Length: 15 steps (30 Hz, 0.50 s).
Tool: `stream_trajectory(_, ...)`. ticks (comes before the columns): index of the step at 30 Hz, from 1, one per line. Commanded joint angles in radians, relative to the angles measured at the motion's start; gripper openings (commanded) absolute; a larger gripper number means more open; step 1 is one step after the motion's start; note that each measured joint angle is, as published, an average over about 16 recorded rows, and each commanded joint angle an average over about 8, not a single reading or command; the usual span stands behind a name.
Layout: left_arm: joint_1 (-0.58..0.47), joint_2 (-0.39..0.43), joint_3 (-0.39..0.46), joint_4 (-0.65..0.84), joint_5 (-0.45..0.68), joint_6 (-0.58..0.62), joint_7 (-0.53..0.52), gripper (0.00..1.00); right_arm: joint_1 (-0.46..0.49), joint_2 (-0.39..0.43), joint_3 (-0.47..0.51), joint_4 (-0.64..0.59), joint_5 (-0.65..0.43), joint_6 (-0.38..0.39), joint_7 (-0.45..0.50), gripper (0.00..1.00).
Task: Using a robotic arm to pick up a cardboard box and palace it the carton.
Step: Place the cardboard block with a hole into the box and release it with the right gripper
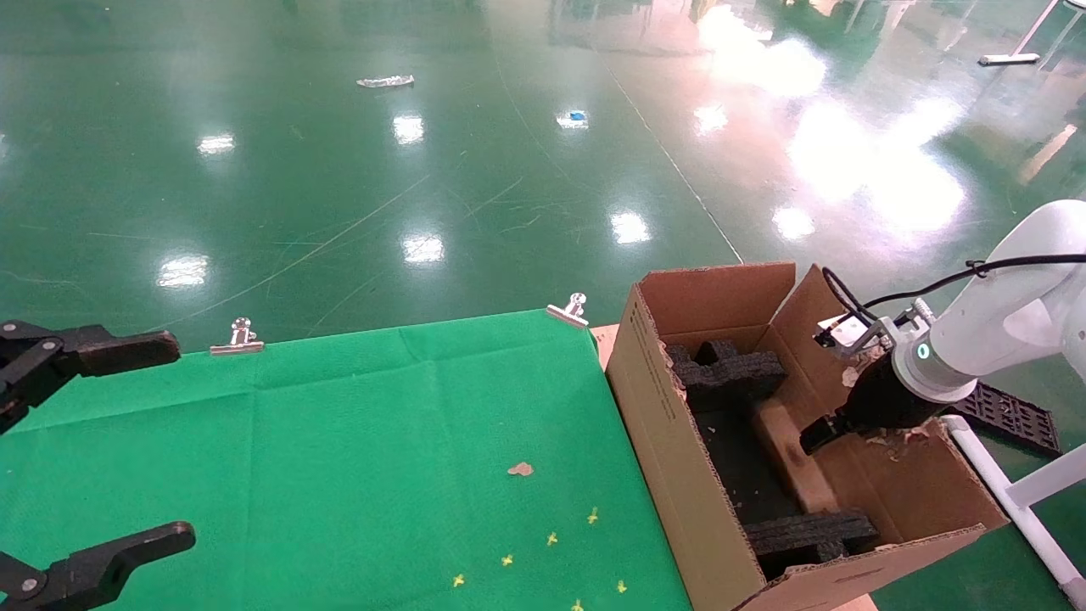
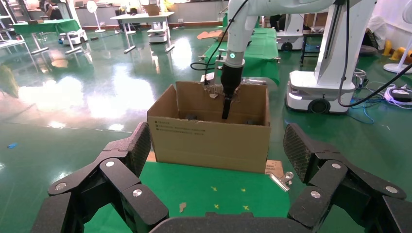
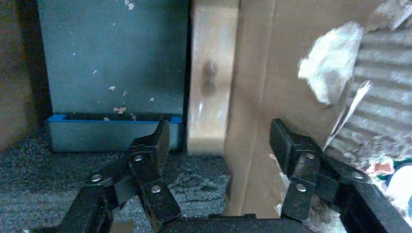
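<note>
The carton (image 1: 679, 441) stands open at the table's right end, with black foam inserts (image 1: 730, 373) inside. The cardboard box (image 1: 785, 454), a tan slab, stands on edge inside it beside the right wall. The white robotic arm (image 1: 993, 331) reaches down into the carton. My right gripper (image 1: 819, 434) is open just above the box. In the right wrist view the box's narrow edge (image 3: 210, 87), with its round hole, lies between the spread fingers (image 3: 156, 143) of the gripper (image 3: 221, 145), untouched. My left gripper (image 1: 180, 441) is open and empty at the table's left edge.
A green cloth (image 1: 382, 458) covers the table, held by two metal clips (image 1: 240, 338) (image 1: 570, 311). Yellow cross marks (image 1: 551, 538) and a cardboard scrap (image 1: 520, 468) lie on it. A black tray (image 1: 1014, 416) and white pipe frame (image 1: 1010, 492) stand right of the carton.
</note>
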Motion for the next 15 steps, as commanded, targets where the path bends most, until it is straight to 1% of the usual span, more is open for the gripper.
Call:
stream_trajectory(1, 0.0, 0.0, 0.0, 0.0, 0.0, 0.0, 0.0, 1.0, 0.002, -0.002, -0.001, -0.004, -0.002, -0.001, -0.003, 1.0)
stream_trajectory(4, 0.0, 0.0, 0.0, 0.0, 0.0, 0.0, 0.0, 1.0, 0.037, 0.002, 0.002, -0.001, 0.0, -0.008, -0.021, 1.0)
stream_trajectory(7, 0.0, 0.0, 0.0, 0.0, 0.0, 0.0, 0.0, 1.0, 0.094, 0.012, 0.007, 0.007, 0.003, -0.018, -0.045, 1.0)
stream_trajectory(15, 0.0, 0.0, 0.001, 0.0, -0.001, 0.0, 0.0, 1.0, 0.311, 0.056, 0.037, 0.059, 0.03, -0.065, -0.112, 1.0)
